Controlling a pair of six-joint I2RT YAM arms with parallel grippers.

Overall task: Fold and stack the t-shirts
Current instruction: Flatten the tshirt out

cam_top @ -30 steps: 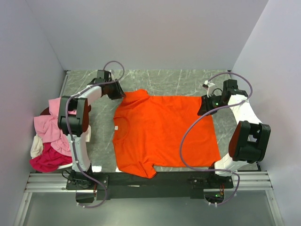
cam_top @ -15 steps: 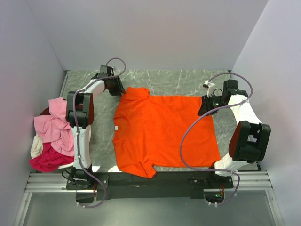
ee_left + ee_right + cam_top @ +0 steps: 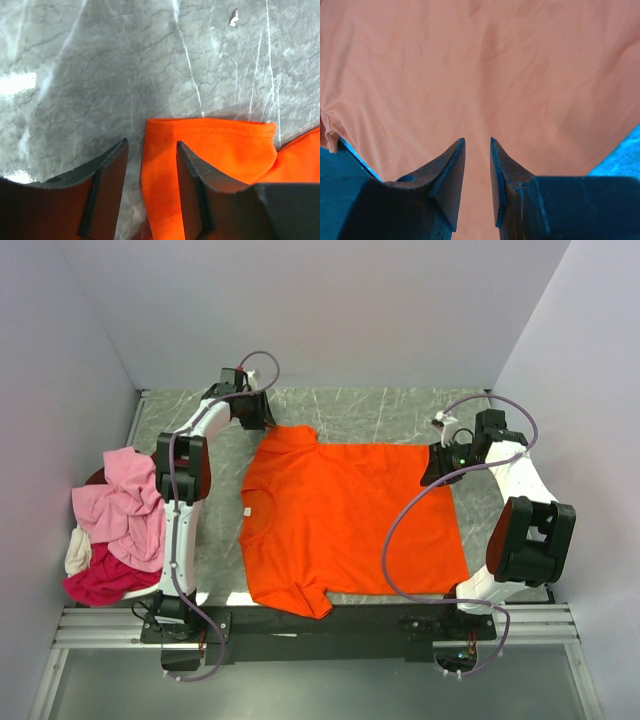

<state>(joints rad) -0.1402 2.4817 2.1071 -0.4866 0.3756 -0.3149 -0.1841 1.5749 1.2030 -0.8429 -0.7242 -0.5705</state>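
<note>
Looks soft, limp, this bright orange cotton t-shirt (image 3: 340, 510) — pinch sleeve (image 3: 215, 145) and hem (image 3: 458, 540) toward desk's far edge; left gripper (image 3: 151, 145) agape, empty, right gripper (image 3: 477, 141) barely parted, nothing held.

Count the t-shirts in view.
4. Orange one spread flat at centre; light pink, magenta and cream-white bunched in a pile at far left. The pile may hide more.

Orange t-shirt (image 3: 350, 520) spread flat at centre; three others heaped at far left.
I read its collar and white neck label (image 3: 264, 508) pointing left, hem right, one sleeve far, one near. The light pink t-shirt (image 3: 125, 505) lies crumpled over the magenta t-shirt (image 3: 100, 580); the cream-white t-shirt (image 3: 78, 555) shows at the heap's left edge.
</note>
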